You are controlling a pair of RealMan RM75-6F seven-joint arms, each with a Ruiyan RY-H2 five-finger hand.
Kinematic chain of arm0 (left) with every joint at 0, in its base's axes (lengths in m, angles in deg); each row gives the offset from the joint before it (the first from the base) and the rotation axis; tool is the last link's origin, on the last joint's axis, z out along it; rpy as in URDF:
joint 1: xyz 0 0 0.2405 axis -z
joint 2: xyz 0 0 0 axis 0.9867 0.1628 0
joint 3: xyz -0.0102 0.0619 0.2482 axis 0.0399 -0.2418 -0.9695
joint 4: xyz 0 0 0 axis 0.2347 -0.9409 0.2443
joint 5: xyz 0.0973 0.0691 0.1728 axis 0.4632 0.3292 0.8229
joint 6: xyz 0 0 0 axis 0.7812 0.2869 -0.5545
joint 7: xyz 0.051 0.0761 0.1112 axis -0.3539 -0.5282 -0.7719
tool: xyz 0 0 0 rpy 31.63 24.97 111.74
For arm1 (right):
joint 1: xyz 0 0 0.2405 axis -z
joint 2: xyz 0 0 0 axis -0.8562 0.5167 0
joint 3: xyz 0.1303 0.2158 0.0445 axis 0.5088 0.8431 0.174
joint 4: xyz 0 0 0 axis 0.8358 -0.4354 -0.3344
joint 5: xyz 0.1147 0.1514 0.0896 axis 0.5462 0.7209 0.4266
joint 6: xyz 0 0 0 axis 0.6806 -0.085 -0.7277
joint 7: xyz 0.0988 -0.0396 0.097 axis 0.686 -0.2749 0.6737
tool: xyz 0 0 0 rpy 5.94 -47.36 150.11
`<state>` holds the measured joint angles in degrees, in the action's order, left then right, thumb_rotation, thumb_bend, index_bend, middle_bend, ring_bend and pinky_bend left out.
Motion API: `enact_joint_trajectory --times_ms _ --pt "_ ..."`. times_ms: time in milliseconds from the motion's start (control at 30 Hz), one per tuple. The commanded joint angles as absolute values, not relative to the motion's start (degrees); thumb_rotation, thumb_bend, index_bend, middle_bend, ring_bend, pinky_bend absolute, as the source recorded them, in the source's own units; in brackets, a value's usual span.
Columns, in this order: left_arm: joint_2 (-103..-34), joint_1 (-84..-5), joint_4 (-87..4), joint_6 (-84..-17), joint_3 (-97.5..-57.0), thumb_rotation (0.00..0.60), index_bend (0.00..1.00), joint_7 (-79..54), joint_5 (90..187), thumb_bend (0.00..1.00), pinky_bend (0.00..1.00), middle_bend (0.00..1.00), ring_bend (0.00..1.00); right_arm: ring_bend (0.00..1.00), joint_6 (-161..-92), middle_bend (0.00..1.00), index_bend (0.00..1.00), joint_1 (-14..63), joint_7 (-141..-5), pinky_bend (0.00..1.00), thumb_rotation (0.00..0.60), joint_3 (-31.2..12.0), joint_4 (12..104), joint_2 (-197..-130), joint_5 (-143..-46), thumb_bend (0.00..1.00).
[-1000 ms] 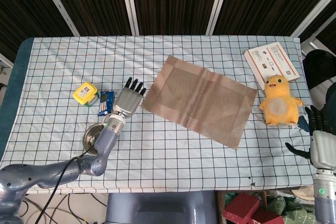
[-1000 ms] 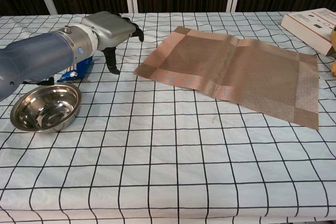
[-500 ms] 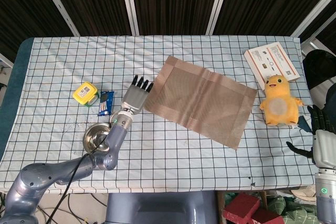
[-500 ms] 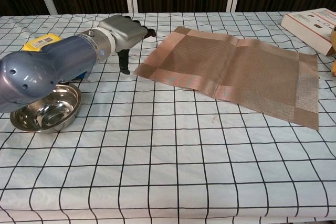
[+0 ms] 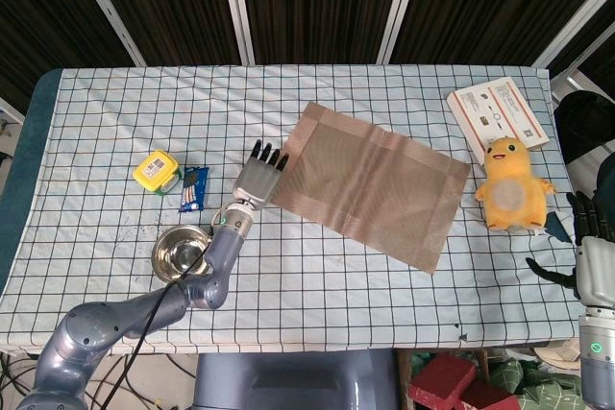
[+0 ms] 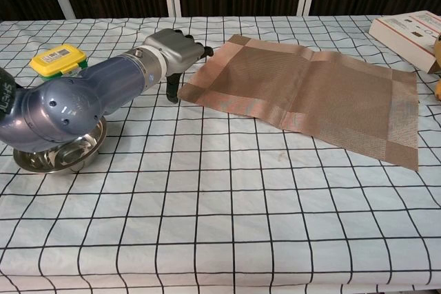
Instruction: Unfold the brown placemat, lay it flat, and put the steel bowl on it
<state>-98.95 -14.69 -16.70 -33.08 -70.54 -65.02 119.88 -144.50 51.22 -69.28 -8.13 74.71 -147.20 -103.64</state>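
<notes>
Your left hand [image 5: 258,177] is flat, fingers apart, holding nothing, fingertips at the brown placemat [image 5: 365,181] left edge, probably to smooth it. Placemat looks unfolded, flat, mid-table. Steel bowl [image 5: 179,253] sits behind your forearm, near the front edge. Right hand [image 5: 594,258] is idle off-table, fingers spread. Bare cloth in front of the placemat gives room.

A table [image 5: 317,314] in a white, black-gridded cloth; dark slatted panels [image 5: 317,7] with white bars behind.
</notes>
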Motion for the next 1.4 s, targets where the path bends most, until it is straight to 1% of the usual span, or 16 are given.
enact_joint_trajectory --times_ms 33,100,333,500,767,833,933,1000,1167,1400 --pt "-99.6 -14.3 -15.7 -32.8 -70.5 0.600 0.08 -64.5 120.4 0.14 0.06 0.09 0.00 0.00 -144.3 0.00 0.00 51.2 -69.2 0.16 0.600 -8.1 74.8 -147.2 -103.5 0.03" --pt "-100.0 -14.1 -15.1 -32.6 -70.3 0.600 0.09 -64.1 120.7 0.15 0.06 0.10 0.00 0.00 -144.3 0.00 0.00 51.3 -69.2 0.16 0.600 -8.0 74.9 -147.2 -103.5 0.03" --pt "-101.7 -13.4 -12.6 -32.2 -70.1 0.600 0.10 -61.9 122.6 0.22 0.08 0.12 0.00 0.00 -143.9 0.00 0.00 51.3 -69.0 0.16 0.600 -7.8 75.3 -147.0 -103.1 0.03" --pt "-103.0 -13.3 -10.6 -32.1 -70.1 0.600 0.12 -60.4 124.0 0.26 0.10 0.14 0.03 0.00 -143.7 0.00 0.00 51.4 -68.9 0.16 0.600 -7.7 75.4 -146.9 -102.9 0.03" --pt "-104.1 -13.5 -8.6 -32.3 -70.4 0.600 0.19 -55.4 127.9 0.41 0.13 0.19 0.05 0.00 -143.1 0.00 0.00 51.4 -68.7 0.16 0.600 -7.6 75.7 -146.8 -102.7 0.03" --pt "-104.2 -13.7 -8.1 -32.4 -70.6 0.600 0.20 -53.8 129.3 0.43 0.13 0.20 0.05 0.00 -143.0 0.00 0.00 51.4 -68.7 0.16 0.600 -7.6 75.7 -146.8 -102.7 0.03" --pt "-104.4 -14.0 -7.5 -32.6 -70.7 0.600 0.22 -52.3 130.6 0.43 0.13 0.20 0.05 0.00 -142.9 0.00 0.00 51.4 -68.6 0.16 0.600 -7.5 75.9 -146.8 -102.6 0.04" --pt "-104.5 -14.2 -7.2 -32.8 -70.7 0.600 0.26 -51.6 131.4 0.41 0.14 0.21 0.05 0.00 -142.8 0.00 0.00 51.4 -68.6 0.16 0.600 -7.5 75.9 -146.7 -102.5 0.04" --pt "-104.5 -14.6 -7.2 -33.5 -70.6 0.600 0.44 -49.8 133.0 0.37 0.14 0.22 0.06 0.00 -142.6 0.00 0.00 51.4 -68.6 0.16 0.600 -7.5 76.2 -146.7 -102.4 0.04" --pt "-105.0 -14.7 -6.1 -34.2 -70.1 0.600 0.58 -48.5 134.4 0.34 0.14 0.23 0.06 0.00 -142.3 0.00 0.00 51.5 -68.5 0.16 0.600 -7.6 76.5 -146.5 -102.4 0.04"
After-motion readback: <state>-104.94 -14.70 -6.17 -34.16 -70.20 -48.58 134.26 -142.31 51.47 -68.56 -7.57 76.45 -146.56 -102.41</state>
